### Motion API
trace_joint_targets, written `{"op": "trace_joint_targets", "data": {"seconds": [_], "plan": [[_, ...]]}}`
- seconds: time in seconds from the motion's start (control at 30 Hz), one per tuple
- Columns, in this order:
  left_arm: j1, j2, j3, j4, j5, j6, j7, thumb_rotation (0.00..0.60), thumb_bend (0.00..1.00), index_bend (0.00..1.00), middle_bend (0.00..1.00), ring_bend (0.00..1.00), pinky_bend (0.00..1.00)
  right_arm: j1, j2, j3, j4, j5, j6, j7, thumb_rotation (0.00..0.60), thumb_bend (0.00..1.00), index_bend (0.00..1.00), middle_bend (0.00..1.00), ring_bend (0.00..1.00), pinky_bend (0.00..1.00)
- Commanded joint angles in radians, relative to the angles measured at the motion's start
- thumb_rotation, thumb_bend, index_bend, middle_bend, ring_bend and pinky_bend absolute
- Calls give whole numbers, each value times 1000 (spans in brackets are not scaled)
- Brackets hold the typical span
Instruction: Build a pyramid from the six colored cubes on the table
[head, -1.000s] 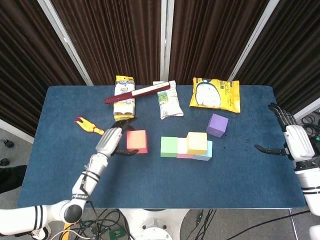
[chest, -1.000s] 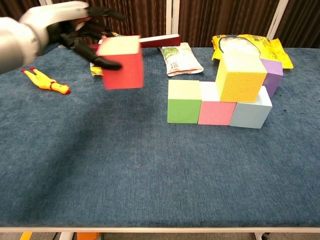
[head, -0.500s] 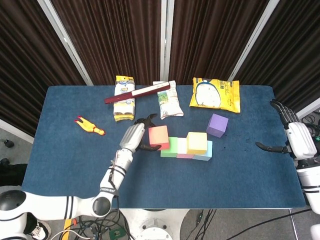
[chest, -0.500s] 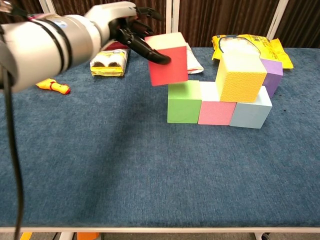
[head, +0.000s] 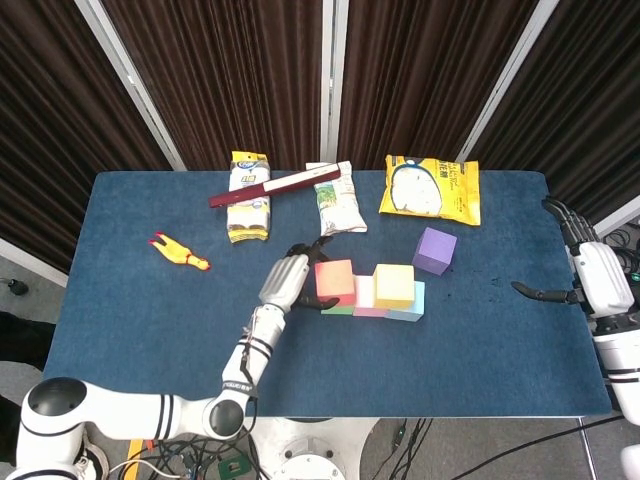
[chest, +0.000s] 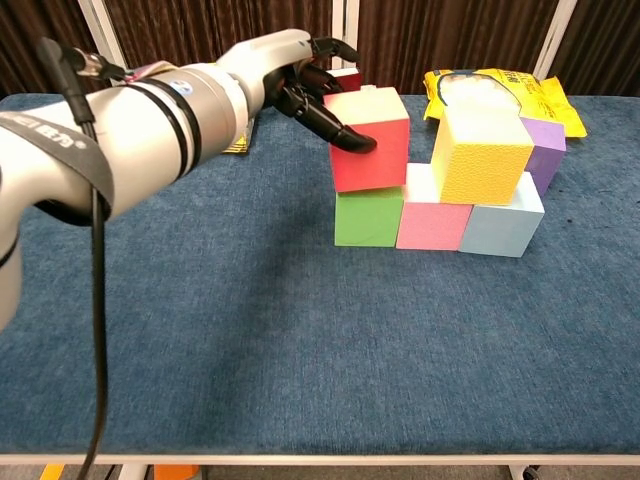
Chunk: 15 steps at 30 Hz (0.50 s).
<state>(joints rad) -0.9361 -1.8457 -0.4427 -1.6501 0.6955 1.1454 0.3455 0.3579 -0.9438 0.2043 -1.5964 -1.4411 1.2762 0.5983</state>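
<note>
The red cube is being gripped by the left robot hand over the green cube, mid-desk; squaring beside the yellow cube is judged next. Six cubes are being counted. The right robot hand is being held spread, empty.

Both views are bright and evenly lit from above, with no hard glare. Shadows on the blue table are soft and short, gathered under the cubes and beneath the left arm in the chest view. The dark curtains behind the far edge stay dim. The head view is sharp throughout. The chest view bows slightly at its corners.
</note>
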Motion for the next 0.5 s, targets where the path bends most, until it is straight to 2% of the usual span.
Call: {"op": "trace_joint_targets", "data": {"seconds": [0.03, 0.23, 0.5], "plan": [[-13, -14, 5, 25, 8, -12, 2, 600, 204, 90, 573, 162, 91, 0, -4, -3, 13, 2, -9, 18, 600, 0, 0, 26, 0, 0], [-39, -44, 5, 88, 26, -19, 12, 600, 205, 90, 574, 163, 91, -5, -7, -8, 35, -2, -9, 38, 600, 0, 0, 26, 0, 0], [-57, -67, -10, 108, 32, -33, 2, 600, 204, 90, 580, 173, 91, -11, -8, -11, 54, -3, -8, 56, 600, 0, 0, 26, 0, 0]]}}
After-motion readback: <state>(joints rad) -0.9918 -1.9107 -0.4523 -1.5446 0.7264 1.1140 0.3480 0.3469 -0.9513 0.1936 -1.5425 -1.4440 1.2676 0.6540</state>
